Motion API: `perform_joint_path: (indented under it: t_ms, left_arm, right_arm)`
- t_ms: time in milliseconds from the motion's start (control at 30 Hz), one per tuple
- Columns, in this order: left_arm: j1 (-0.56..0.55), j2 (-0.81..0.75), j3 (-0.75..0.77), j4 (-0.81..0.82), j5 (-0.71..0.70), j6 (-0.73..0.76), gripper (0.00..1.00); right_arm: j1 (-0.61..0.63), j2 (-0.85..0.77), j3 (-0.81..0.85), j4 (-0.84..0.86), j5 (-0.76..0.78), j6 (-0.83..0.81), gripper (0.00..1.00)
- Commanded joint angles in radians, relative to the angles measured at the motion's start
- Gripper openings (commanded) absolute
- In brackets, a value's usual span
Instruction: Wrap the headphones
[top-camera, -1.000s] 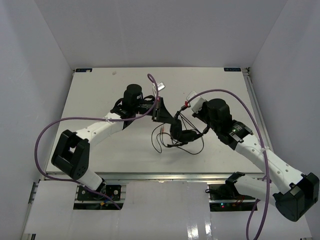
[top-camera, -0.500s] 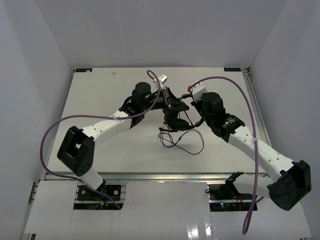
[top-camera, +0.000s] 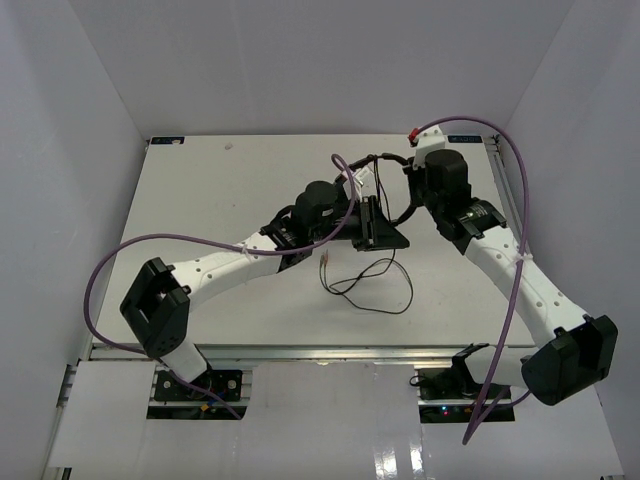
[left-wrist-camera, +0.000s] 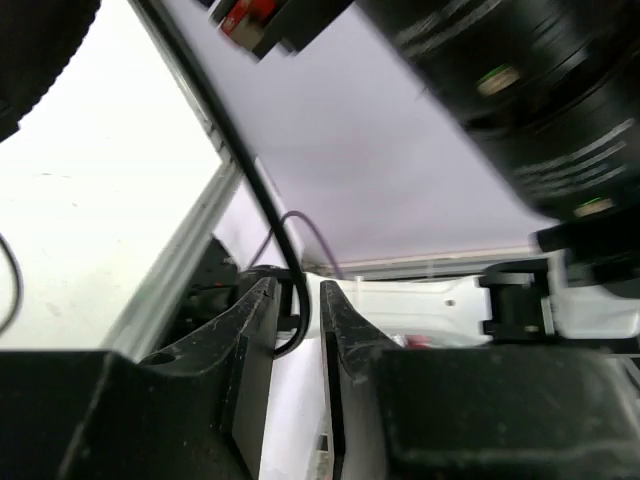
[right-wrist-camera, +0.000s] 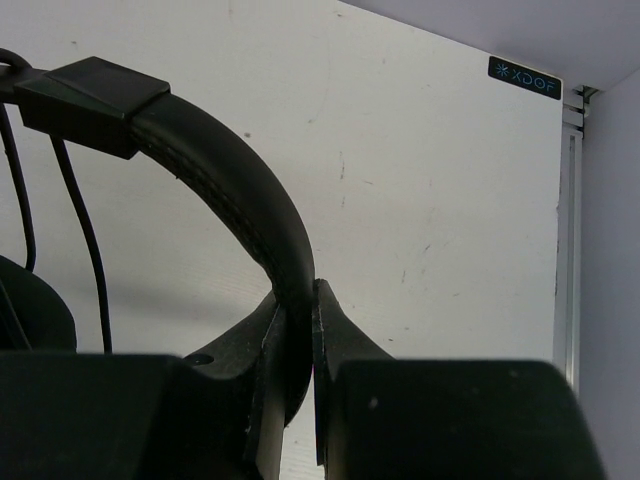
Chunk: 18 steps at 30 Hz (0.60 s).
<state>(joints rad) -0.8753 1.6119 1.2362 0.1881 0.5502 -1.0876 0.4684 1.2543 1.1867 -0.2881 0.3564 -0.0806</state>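
White walls enclosed a pale bench (top-camera: 220, 200) on three sides. Black over-ear headphones with a padded, stitched headband (right-wrist-camera: 230, 190) were held up over the far right part of the bench, between the two arms. The right tool (right-wrist-camera: 297, 300) was closed on the headband, one finger pressed to each side of the arch. From the headphones a long thin black cord (left-wrist-camera: 262, 200) ran down between the fingers of the left tool (left-wrist-camera: 298, 288). Those fingers stood close together with only a narrow gap. Whether they pinched the cord or merely flanked it I could not tell. The slack of the cord lay in loose loops on the bench near its middle, ending in small reddish plugs (top-camera: 327, 264) that rested flat on the surface.
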Motion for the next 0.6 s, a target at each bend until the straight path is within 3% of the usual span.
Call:
perform_joint_path:
  t_ms: [0,133,300,567]
  left_arm:
    - [-0.075,-0.055,-0.032,-0.038,-0.12,0.265,0.38]
    - [-0.159,-0.059,-0.086,-0.035,-0.267,0.451,0.42]
    - [-0.291,-0.07,-0.211,0.043,-0.464,0.79,0.46]
    - [-0.323,-0.092,-0.542,0.377,-0.614,0.911,0.48]
  right_arm:
    - [-0.048,0.001,0.109,-0.017,-0.137,0.136,0.08]
    - [-0.079,0.002,0.137,-0.053,-0.205,0.168,0.08]
    - [-0.123,-0.01,0.163,-0.082,-0.282,0.2,0.08]
    - [-0.204,-0.047,0.167,-0.108,-0.405,0.234,0.08]
